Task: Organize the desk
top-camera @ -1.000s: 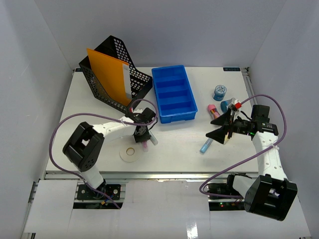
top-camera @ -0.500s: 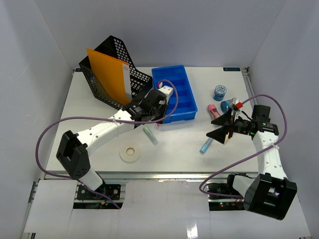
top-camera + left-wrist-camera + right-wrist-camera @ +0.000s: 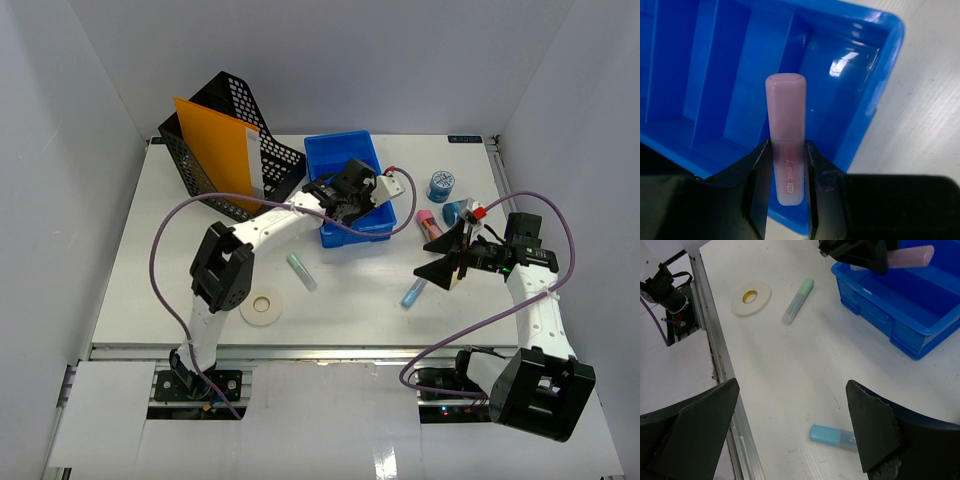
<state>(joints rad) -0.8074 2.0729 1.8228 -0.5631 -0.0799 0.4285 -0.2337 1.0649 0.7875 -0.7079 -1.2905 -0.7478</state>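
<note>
Left gripper [image 3: 787,150] is clamped on a pale pink highlighter [image 3: 785,105], held by its lower half above the blue tray [image 3: 875,100], with the cap end out past the fingertips. Over on the other side, the right gripper [image 3: 792,385] hangs with its jaws wide apart above the desk [image 3: 350,300], and a light blue highlighter [image 3: 832,436] lies flat just below it. The desk spreads white beneath both arms, its metal rail along the near edge. On it a green highlighter [image 3: 797,300] and a roll of white tape [image 3: 751,298] lie near each other, apart from the tray. A black mesh file holder [image 3: 275,160] with an orange folder [image 3: 215,150] stands at the far left.
</note>
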